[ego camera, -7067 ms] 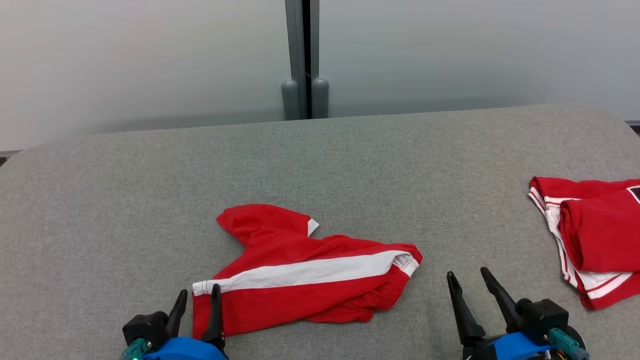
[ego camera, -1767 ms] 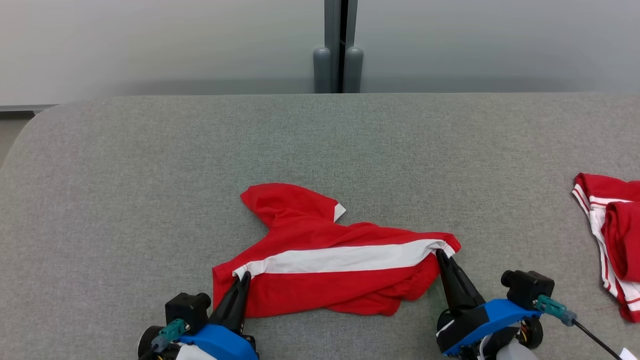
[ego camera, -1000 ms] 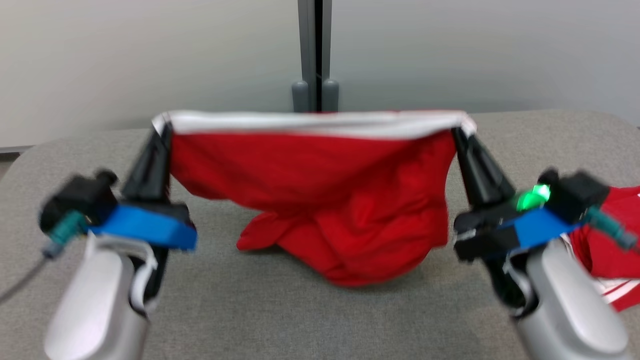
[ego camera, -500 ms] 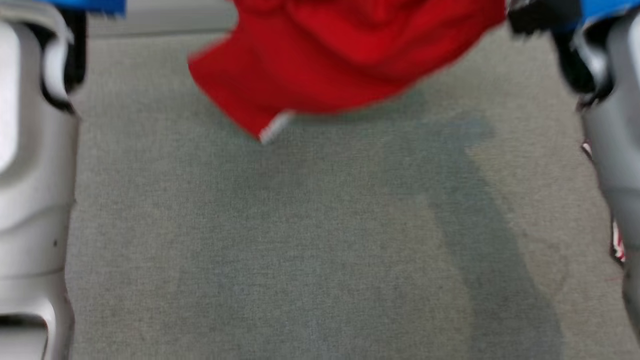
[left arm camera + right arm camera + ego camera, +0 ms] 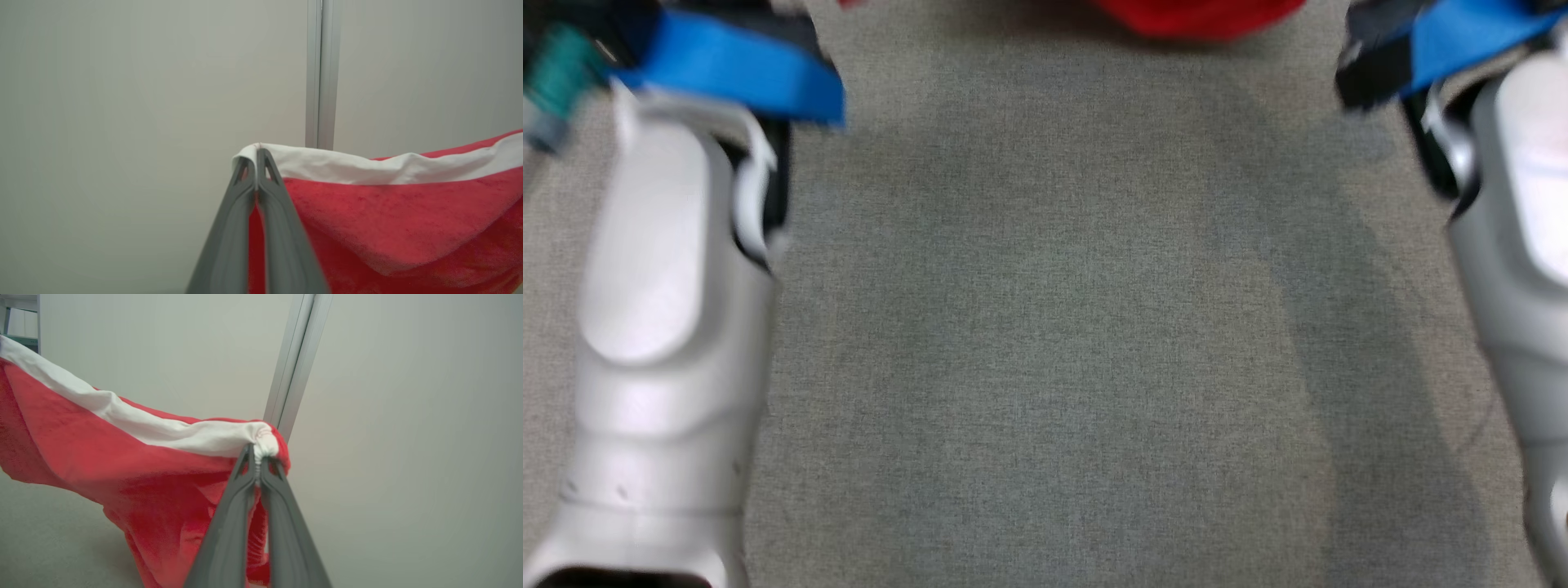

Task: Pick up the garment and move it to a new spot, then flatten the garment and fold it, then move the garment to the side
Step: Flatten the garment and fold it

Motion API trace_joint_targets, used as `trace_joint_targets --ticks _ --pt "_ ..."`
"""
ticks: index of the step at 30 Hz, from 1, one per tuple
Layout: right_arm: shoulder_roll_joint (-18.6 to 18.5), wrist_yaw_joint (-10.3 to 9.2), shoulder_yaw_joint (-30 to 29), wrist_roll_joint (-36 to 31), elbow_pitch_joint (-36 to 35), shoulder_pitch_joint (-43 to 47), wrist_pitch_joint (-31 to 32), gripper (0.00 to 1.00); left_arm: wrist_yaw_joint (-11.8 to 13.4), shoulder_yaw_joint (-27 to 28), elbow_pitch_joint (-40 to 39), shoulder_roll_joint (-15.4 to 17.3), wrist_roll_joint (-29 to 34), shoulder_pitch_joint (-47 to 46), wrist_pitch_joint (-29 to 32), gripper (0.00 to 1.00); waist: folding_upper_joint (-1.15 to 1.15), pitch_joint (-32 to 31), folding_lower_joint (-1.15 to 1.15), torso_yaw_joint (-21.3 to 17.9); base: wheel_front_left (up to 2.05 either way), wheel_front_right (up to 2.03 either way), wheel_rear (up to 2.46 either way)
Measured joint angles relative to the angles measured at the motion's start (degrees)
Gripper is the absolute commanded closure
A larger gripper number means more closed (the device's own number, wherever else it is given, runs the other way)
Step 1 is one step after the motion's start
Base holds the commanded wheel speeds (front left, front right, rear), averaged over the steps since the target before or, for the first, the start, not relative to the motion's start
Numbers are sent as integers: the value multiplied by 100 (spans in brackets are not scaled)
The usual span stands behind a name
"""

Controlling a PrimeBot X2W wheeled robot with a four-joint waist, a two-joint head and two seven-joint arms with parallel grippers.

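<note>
The garment (image 5: 388,212) is red with a white stripe along its top edge and hangs in the air, stretched between my two grippers. In the left wrist view my left gripper (image 5: 256,153) is shut on one white corner of it. In the right wrist view my right gripper (image 5: 256,451) is shut on the gathered white hem at the garment's (image 5: 135,465) other end. The head view catches just its red lower edge (image 5: 1196,16) at the top, between my two pale forearms, left (image 5: 662,327) and right (image 5: 1519,269).
The grey fabric table (image 5: 1045,343) spreads below and between the arms. Behind the garment stands a pale wall with a vertical metal post (image 5: 320,73).
Both arms have lifted the garment off the table and carried it up and away. The head view has tilted down, so the cloth has slid to that view's top edge.
</note>
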Motion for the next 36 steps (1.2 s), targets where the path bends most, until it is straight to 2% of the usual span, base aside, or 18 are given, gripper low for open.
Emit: trace_joint_targets --ticks 6,16,28,32,36 --pt "76 0 177 279 -123 1768 0 100 -115 83 172 -341 -18 1670 0 100 0 -193 -2 -10 0 0 0" --pt "339 0 25 638 -972 4188 -1 100 -277 417 334 -514 -89 3700 0 100 -2 -923 -3 -12 0 0 0" --pt "523 0 387 747 -1399 6121 -1 100 -307 799 165 -565 -102 5628 0 100 -3 -2192 -4 -171 0 0 0" --pt "527 0 489 824 -1504 6575 -1 100 -314 836 68 -566 -68 6034 0 100 -4 -2482 -4 -326 0 0 0" --pt "535 0 267 922 -1660 6819 -1 100 -333 836 -100 -568 -67 6138 0 100 -4 -2570 -3 -465 0 0 0"
